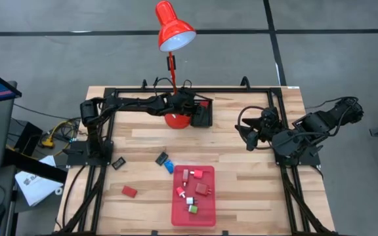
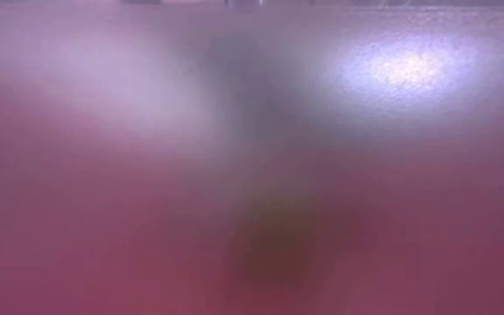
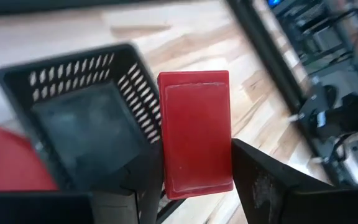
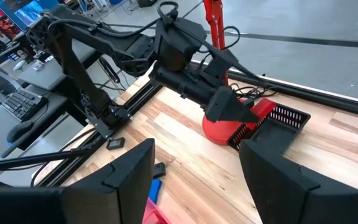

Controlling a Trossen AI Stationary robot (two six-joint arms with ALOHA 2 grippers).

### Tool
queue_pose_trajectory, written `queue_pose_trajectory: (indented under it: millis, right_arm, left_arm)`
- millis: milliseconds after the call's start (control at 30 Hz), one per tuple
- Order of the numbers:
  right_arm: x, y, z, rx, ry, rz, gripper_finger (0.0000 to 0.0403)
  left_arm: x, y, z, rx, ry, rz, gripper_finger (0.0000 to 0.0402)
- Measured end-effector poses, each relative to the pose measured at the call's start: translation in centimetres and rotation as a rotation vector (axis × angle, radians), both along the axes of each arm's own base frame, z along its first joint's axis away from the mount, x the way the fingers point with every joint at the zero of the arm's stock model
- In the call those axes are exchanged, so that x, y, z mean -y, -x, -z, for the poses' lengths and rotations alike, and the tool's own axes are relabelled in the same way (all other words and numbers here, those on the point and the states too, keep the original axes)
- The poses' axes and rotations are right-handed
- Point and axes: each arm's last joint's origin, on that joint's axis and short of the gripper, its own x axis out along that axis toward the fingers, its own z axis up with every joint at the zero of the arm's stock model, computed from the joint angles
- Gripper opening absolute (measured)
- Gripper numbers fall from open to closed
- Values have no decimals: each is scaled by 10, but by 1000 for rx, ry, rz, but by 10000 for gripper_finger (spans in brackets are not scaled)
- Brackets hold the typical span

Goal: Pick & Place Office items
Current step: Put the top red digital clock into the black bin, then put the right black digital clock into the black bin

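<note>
My left gripper [image 1: 193,109] reaches along the table's far edge to the red lamp's base [image 1: 176,120] and is shut on a red block [image 3: 194,134], beside the corner of a black slotted basket [image 3: 86,118]. My right gripper [image 4: 194,180] hovers open near the table's right side [image 1: 250,133], touching nothing. A flat red tray [image 1: 207,216] near the front edge holds several small red, white and green pieces [image 1: 195,190]. A red block [image 1: 129,191], a black piece [image 1: 118,163] and blue and black pieces [image 1: 165,162] lie flat on the wood. My left gripper pinches the red block between its two fingers [image 3: 135,183], one on each long side near the block's lower end [image 3: 194,183]. The block's broad face is toward the wrist camera. It is lifted clear of the table, next to the basket's rim [image 3: 143,93].
The tall red lamp [image 1: 174,26] stands at the far edge with its shade above the table. The black basket [image 1: 203,115] sits just right of the lamp base. Black frame rails [image 1: 100,177] run along both sides. The low view is filled by a pink blur.
</note>
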Motion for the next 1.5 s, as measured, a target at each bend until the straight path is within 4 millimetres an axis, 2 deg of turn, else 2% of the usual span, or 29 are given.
queue_pose_trajectory:
  millis: [400, 500, 633, 800, 1000, 1200, 1367, 1500]
  right_arm:
    - [0, 0, 0, -4, 6, -3, 229]
    - [0, 0, 0, -4, 6, -3, 229]
    - [-2, 1, 0, -3, 10, -12, 229]
    - [-2, 1, 0, 3, 21, 2, 229]
    - [-1, 1, -1, 11, 41, 25, 229]
    - [-1, 1, -1, 12, 40, 26, 229]
    - [-1, 1, -1, 27, 33, 43, 229]
    - [-4, 3, -1, 48, 23, 47, 229]
  left_arm:
    - [0, -1, -2, 28, -4, -3, 216]
    - [2, 5, -12, 8, -23, 29, 222]
    - [13, 26, -39, -66, -57, 75, 225]
    - [45, 65, -80, -194, -136, 142, 222]
    - [90, 100, -99, -334, -124, 221, 214]
    - [134, 120, -84, -585, -60, 288, 204]
    - [164, 128, -39, -710, 41, 311, 208]
    - [184, 141, -4, -747, 138, 264, 230]
